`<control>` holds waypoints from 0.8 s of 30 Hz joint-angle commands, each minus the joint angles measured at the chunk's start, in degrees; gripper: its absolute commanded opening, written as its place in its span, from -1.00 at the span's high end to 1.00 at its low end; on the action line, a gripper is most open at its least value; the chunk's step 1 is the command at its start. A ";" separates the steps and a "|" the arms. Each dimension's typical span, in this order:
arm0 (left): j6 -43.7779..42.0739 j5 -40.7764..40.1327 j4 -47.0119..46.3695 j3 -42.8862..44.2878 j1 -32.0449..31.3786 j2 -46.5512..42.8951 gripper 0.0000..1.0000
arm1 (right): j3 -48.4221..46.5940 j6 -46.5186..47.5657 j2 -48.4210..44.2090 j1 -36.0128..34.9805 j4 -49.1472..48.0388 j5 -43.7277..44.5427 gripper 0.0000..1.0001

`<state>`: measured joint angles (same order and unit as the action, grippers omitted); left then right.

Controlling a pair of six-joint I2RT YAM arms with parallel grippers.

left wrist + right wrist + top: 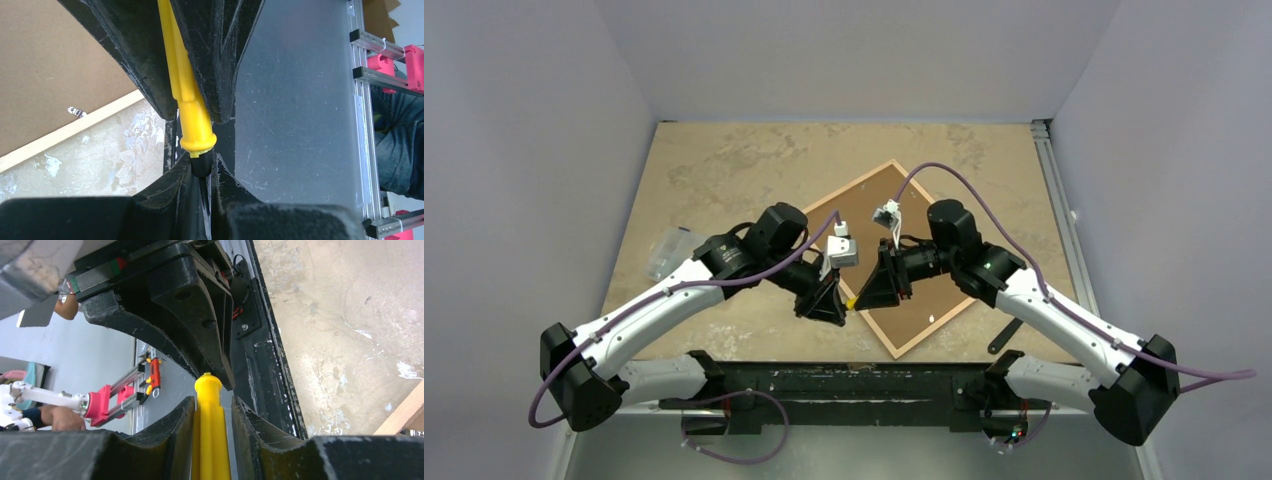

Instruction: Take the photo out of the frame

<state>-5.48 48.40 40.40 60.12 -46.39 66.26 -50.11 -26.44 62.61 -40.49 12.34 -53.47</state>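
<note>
The frame (921, 337) lies face down on the table, a pale wood border around the brown backing board (879, 215). The photo is hidden under the board. Both grippers meet just above the frame's near-left edge and share a yellow-handled tool (852, 300). My left gripper (202, 172) is shut on the tool's black tip (201, 164). My right gripper (212, 410) is part open around the yellow handle (210, 440). The left wrist view shows the board (50, 65) and the frame edge (65, 132). A frame corner (407, 412) shows in the right wrist view.
A small metal tab (76, 111) sits on the board near the frame edge. A clear plastic bag (669, 250) lies at the table's left. A black strip (1004, 335) lies right of the frame. The black front rail (854, 380) runs along the near edge.
</note>
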 commanded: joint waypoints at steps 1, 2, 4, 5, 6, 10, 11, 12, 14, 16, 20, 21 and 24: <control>-1.89 1.70 -1.55 0.88 0.27 -0.36 1.00 | 0.09 -0.47 0.34 -0.03 -4.36 -1.06 0.36; -1.95 1.69 -1.51 0.90 0.31 -0.29 1.00 | 0.10 -0.46 0.54 -0.01 -4.40 -1.04 0.36; -1.99 1.78 -1.63 0.88 0.31 -0.29 1.00 | 0.42 -0.66 0.79 0.02 -4.84 -0.80 0.41; -2.04 1.86 -1.72 0.81 0.29 -0.18 1.00 | 0.44 -0.69 1.05 -0.01 -4.86 -0.98 0.47; -2.08 1.90 -1.69 0.80 0.31 -0.07 1.00 | 0.57 -0.64 1.11 -0.03 -5.10 -0.86 0.59; -0.32 0.88 -2.92 0.35 0.73 -0.14 1.00 | 1.39 -0.62 0.06 -0.03 -4.69 2.63 1.00; 1.34 -0.04 -3.98 0.07 1.47 -0.23 0.90 | 1.83 -0.48 -0.57 -0.03 -4.19 4.84 1.00; 3.31 -0.44 -5.13 -0.26 2.69 -0.32 0.68 | 2.57 -0.46 -1.57 -0.03 -3.93 7.46 1.00; 8.22 0.01 -7.94 -1.06 6.61 -0.46 0.25 | 4.67 -1.04 -3.48 -0.02 -4.23 13.88 1.00; 12.77 0.88 -11.93 -2.34 11.01 -1.53 -0.11 | 6.62 -1.90 -4.78 0.02 -4.31 22.41 1.00; 23.15 -7.11 -18.13 -3.96 17.72 -2.78 -0.25 | 8.92 -4.84 -4.12 -0.06 -4.10 38.81 1.00; 27.65 -9.93 -18.71 -3.84 20.08 -2.33 -0.26 | 9.82 -5.68 -4.06 -0.11 -5.02 41.97 1.00; 38.73 -19.77 -16.39 -3.70 25.00 0.42 -0.29 | 12.40 -8.51 -3.83 -0.04 -8.18 49.56 1.00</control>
<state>16.23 40.95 27.20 56.40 -26.63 65.19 -40.18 -30.63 58.87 -40.49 8.82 -21.17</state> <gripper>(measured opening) 0.636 0.198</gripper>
